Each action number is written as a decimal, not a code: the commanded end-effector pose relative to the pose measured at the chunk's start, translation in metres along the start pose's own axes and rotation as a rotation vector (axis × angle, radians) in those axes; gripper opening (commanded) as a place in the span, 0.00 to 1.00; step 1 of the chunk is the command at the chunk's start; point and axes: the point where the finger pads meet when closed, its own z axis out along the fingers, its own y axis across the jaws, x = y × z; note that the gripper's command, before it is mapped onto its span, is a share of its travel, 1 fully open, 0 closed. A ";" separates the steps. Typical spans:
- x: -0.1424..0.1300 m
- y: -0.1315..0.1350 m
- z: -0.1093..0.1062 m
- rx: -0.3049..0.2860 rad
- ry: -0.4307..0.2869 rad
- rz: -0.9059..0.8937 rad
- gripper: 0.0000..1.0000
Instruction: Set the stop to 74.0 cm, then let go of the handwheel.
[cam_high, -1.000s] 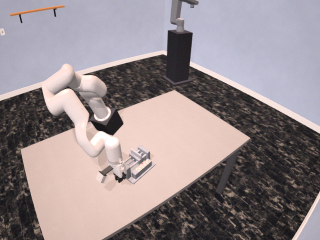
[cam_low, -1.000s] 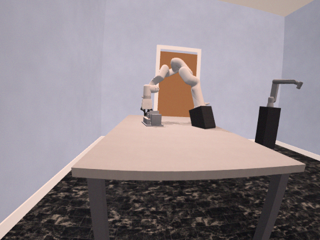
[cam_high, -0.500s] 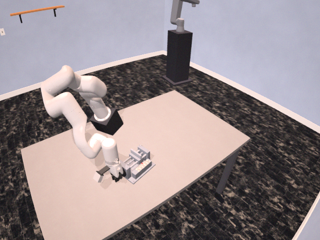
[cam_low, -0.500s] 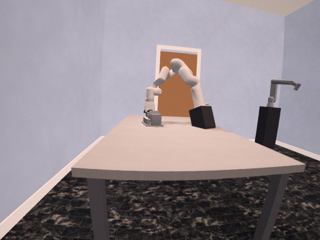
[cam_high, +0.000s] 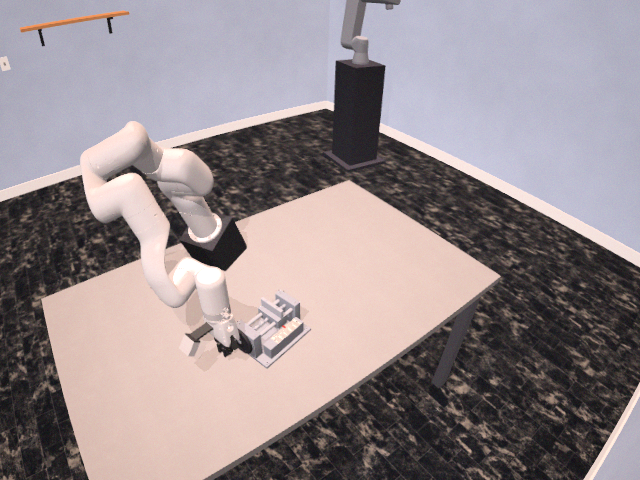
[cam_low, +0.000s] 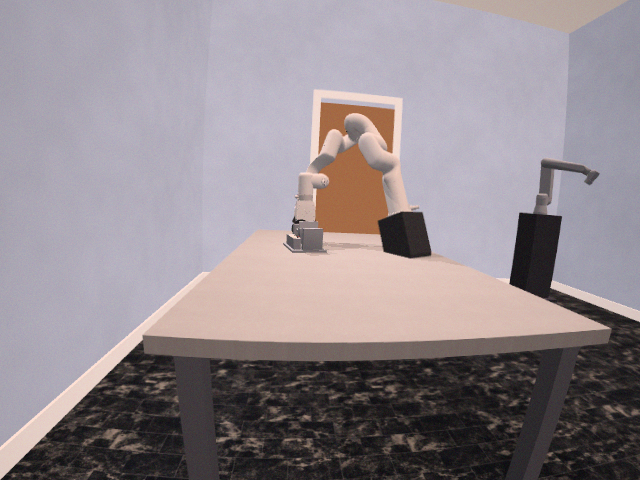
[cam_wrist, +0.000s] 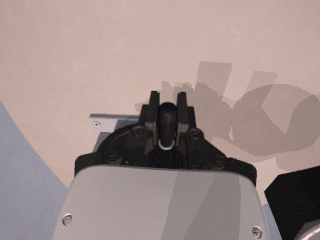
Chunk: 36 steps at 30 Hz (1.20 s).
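In the top view, the grey device (cam_high: 267, 360) (cam_low: 311, 239) (cam_wrist: 102, 123) sits below the middle of the frame, its long axis slanting from lower left to upper right. The black handwheel (cam_high: 245, 343) (cam_wrist: 116, 141) is at its lower-left end, facing the lower left. The stop (cam_high: 271, 309), a grey upright block, stands across the rods (cam_high: 258, 323), its own longer side slanting from upper left to lower right. A red mark (cam_high: 283, 326) shows near the pale scale (cam_high: 288, 331), but the figures are too small to read. The gripper (cam_high: 227, 350) (cam_low: 297, 222) (cam_wrist: 168, 103) is closed on the handwheel's dark handle (cam_wrist: 167, 121); the wrist view shows this rounded handle between the two fingers, pointing toward the top of the frame, while the top view leaves it too small to make out. The exterior view, with the device left of centre, shows its end block (cam_low: 312, 239) face on and hides the handwheel; it also shows an orange-brown panel (cam_low: 348, 191) in a white frame, which the top view does not.

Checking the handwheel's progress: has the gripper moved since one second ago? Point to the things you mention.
Yes: the gripper (cam_high: 225, 351) (cam_low: 297, 222) (cam_wrist: 168, 103) went left in the top view, farther from the base plate (cam_high: 267, 362) (cam_low: 310, 251) (cam_wrist: 106, 123).
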 end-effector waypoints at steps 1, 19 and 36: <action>0.000 0.003 -0.006 0.001 0.000 -0.001 0.06; 0.000 0.005 -0.026 0.001 0.000 -0.001 0.06; 0.000 -0.002 -0.040 0.001 0.001 -0.001 0.06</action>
